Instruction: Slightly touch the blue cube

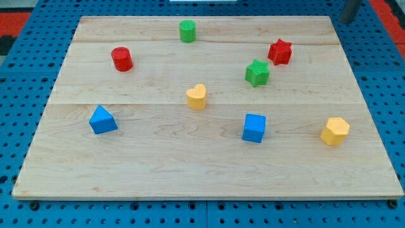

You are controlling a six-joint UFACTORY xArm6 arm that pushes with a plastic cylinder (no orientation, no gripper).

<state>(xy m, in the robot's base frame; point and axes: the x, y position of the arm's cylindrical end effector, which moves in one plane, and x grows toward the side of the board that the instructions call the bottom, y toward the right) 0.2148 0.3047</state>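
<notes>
Blue cube (254, 128) on wooden board (209, 171), lower right of yellow heart block (197, 97), yellow hexagonal block (335, 131) to cube's right, blue triangular block (102, 120) far to its left, green star block (257, 73) above it, rod (350, 9) at view's top right corner, my tip's end not discernible, well apart from cube, no hand state to tell.

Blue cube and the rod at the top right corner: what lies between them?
In the camera view, the red star and green star lie between my tip and the blue cube.

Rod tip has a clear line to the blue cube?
Probably yes. My tip is at the view's top right, off the wooden board. The red star block and green star block are both left of the line to the blue cube.
</notes>
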